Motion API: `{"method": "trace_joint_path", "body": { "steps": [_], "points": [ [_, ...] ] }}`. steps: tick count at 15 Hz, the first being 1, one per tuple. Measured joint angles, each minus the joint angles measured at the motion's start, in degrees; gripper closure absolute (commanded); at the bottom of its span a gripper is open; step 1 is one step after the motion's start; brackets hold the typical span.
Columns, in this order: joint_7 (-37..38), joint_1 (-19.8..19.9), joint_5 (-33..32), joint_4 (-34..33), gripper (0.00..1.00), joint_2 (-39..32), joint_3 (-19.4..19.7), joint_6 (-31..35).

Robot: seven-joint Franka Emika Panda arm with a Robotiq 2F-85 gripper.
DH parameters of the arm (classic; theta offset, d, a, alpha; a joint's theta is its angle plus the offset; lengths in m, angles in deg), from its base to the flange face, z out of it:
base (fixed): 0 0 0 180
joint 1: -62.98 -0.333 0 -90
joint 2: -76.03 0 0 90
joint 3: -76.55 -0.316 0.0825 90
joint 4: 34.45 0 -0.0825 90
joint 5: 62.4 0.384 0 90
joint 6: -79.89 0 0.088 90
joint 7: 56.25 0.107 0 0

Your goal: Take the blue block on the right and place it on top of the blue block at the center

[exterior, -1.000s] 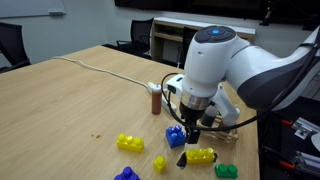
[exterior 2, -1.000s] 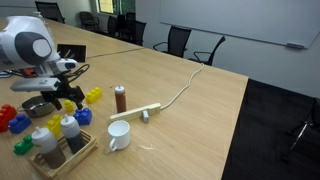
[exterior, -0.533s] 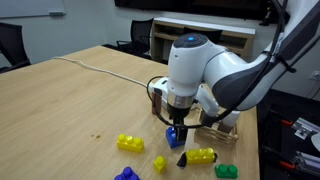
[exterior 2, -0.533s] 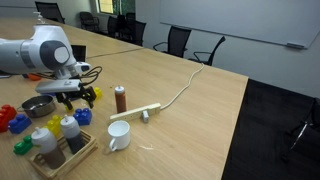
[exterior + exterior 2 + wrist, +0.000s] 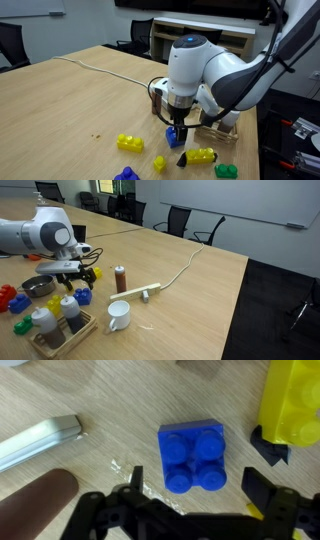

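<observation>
Claw: gripper (image 5: 192, 486) spread wide and holding nothing, one finger on each side of the block, neither touching it.
Bearing: blue block (image 5: 195, 458) directly beneath, centred in the gap, flat on the table (image 5: 120, 400).
Axis: two-by-two studs, nearly square; no long axis, sides slightly skewed to the fingers.
Neighbour: yellow block (image 5: 295, 405) just beside one finger.
</observation>
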Motion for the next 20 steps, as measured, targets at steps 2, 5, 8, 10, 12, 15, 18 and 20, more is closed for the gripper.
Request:
{"method": "trace_joint_path", "body": {
  "steps": [2, 5, 8, 10, 12, 15, 18, 20],
  "points": [
    [0.00, 0.02, 0.95, 0.00, 0.00, -0.27, 0.01, 0.01],
    [-0.78, 0.02, 2.21, 0.00, 0.00, -1.21, 0.01, 0.05],
    [-2.43, 0.04, 2.71, -0.01, 0.00, -2.14, 0.01, 0.12],
    [-3.67, 0.05, 2.72, -0.11, 0.18, -2.64, 0.01, 0.25],
    [-4.85, 0.07, 2.82, -0.13, 0.33, -2.86, -0.03, 0.29],
    [-6.22, 0.13, 3.80, -0.19, 0.55, -2.87, -0.15, 0.30],
    [-6.41, 0.14, 4.12, -0.33, 0.57, -2.83, -0.22, 0.31],
    [-6.41, 0.14, 4.12, -0.51, 0.57, -2.74, -0.19, 0.30]
  ]
}}
